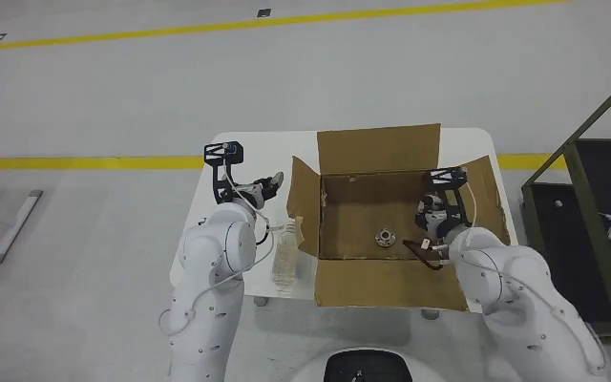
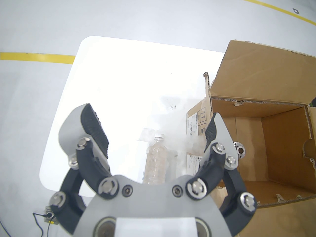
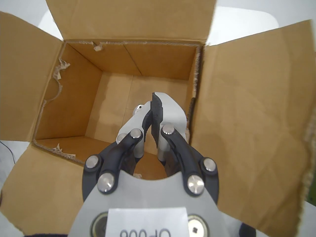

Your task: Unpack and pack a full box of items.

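Pale floor [image 1: 115, 86] with yellow lines [image 1: 95, 162]. On it, a white surface [image 1: 286, 148] with rounded corners, seen also from the left wrist [image 2: 118, 75].

On the right part of the surface, a brown cardboard box [image 1: 377, 148], top open, all four flaps folded outward. Left flap tilted up, just beside the bottle. Torn paper edges along the rim in both wrist views [image 2: 271, 75] [image 3: 123, 8].

Left hand [image 1: 270, 185] above the surface, left of the box, apart from everything. Fingers spread wide, nothing between the pads [image 2: 150, 112].

Right hand [image 1: 430, 205] over the right part of the box interior, pointing down into it. Fingers pressed together, pad against pad, nothing visible between them [image 3: 152, 104].

Clear plastic bottle [image 1: 284, 253] lying on its side on the surface, just left of the box and near the near edge, cap end toward the far side. In the left wrist view, below and between the spread fingers [image 2: 155, 159].

Thin dark brown cable of the right arm above the box by the near wall, toward the right corner.

Small round metal flange [image 1: 385, 236] flat on the box floor, near the middle, closer to the near wall. Visible past the box wall from the left wrist [image 2: 240, 149]; partly hidden behind the right fingers [image 3: 137, 108].
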